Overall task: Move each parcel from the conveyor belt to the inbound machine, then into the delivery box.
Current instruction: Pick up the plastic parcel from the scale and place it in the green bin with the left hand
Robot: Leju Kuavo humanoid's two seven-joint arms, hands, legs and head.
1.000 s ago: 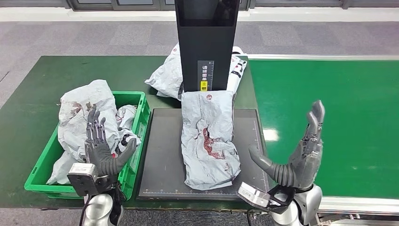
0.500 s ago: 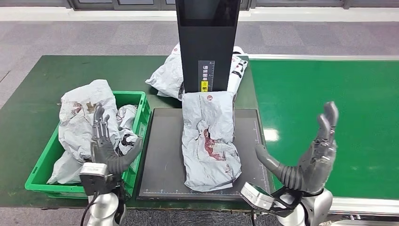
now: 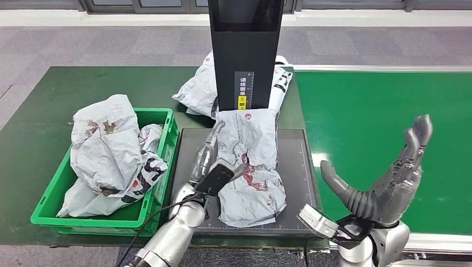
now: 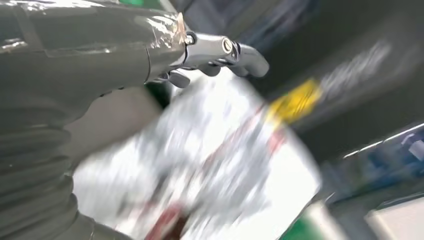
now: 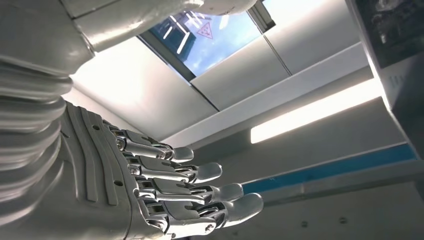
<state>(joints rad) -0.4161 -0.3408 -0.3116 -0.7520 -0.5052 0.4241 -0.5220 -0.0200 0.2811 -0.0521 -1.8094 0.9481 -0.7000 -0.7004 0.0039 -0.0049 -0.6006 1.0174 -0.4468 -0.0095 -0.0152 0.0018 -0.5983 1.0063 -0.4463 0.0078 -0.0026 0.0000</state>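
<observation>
At frame centre, the left hand point(image 3: 207, 158), fingers apart, reached for the parcel point(image 3: 248, 167) lying on the inbound machine point(image 3: 243, 53); the right hand point(image 3: 384, 183), fingers spread, waited lower right.

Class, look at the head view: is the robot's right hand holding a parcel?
No: the right hand is raised with fingers spread and nothing in it, above the green conveyor belt.

Green table point(image 3: 50, 94): green crate point(image 3: 161, 119) near-left, black scale plate point(image 3: 192, 161) centre, black scanner column point(image 3: 244, 53) at the plate's far edge, grey parcel point(image 3: 197, 89) lying behind the column. Green conveyor belt point(image 3: 378, 111) butts against the table's right side.
</observation>
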